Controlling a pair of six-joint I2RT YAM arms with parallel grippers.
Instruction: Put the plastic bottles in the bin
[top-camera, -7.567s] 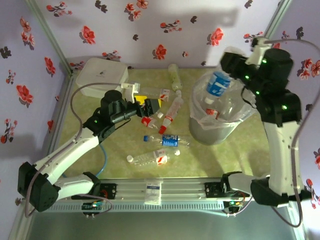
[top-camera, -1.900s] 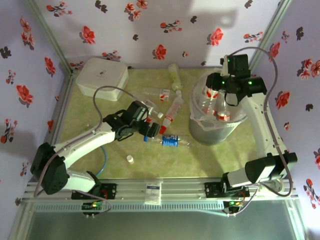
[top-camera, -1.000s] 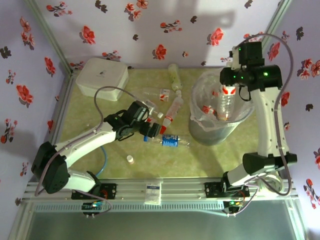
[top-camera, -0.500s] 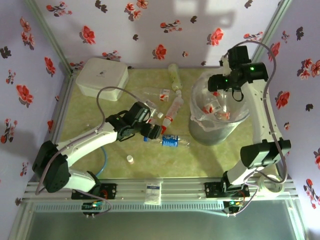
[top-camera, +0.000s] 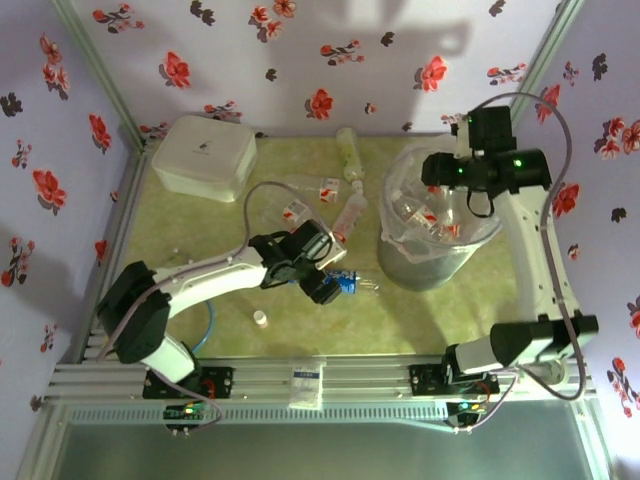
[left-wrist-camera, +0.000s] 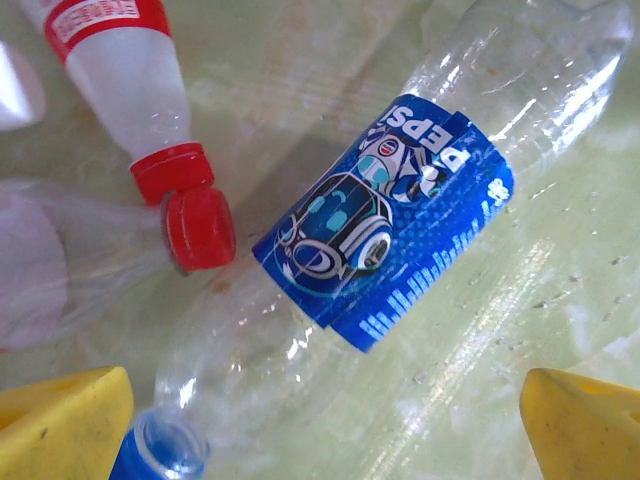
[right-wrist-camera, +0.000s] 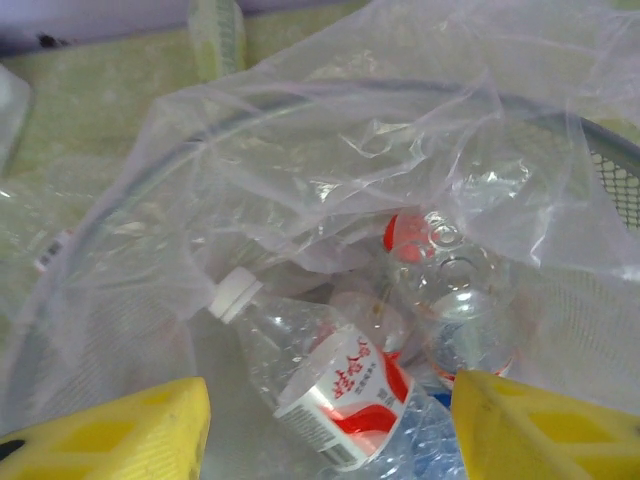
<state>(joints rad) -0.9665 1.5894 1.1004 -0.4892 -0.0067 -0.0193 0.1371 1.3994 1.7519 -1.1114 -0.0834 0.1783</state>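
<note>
Bottles lie scattered over the pale green worktop (top-camera: 190, 225), and the left arm (top-camera: 195, 283) stretches low across it to a clear plastic bottle with a blue label and blue cap (top-camera: 347, 283), which lies on its side near the middle. Seen from the wrist, the left arm's jaws stand wide open and hold nothing. One yellow fingertip (left-wrist-camera: 60, 430) sits just beside the blue cap, though I cannot tell if it touches. The other fingertip (left-wrist-camera: 585, 420) stands clear of the bottle with bare worktop between. A clear bottle with a red-and-white label and red cap (left-wrist-camera: 120, 60) lies just beside the blue-labelled one. Further back are more clear bottles with red-and-white labels (top-camera: 305, 187), a pale green bottle (top-camera: 349, 152) near the rear wall, and a white rounded-square lidded box (top-camera: 205, 150) in the back left corner. A tiny loose white cap (top-camera: 260, 318) sits near the front. To the right stands the translucent grey round bin lined with a clear plastic bag (top-camera: 425, 265). The right arm (top-camera: 530, 250) hangs over its mouth, and the right arm's jaws are parted, yellow fingertips (right-wrist-camera: 110, 430) well apart with nothing between them. Down in the bag lie a white-capped bottle with a red-and-white label (right-wrist-camera: 335, 385) and a red-capped clear bottle (right-wrist-camera: 445, 280).
</note>
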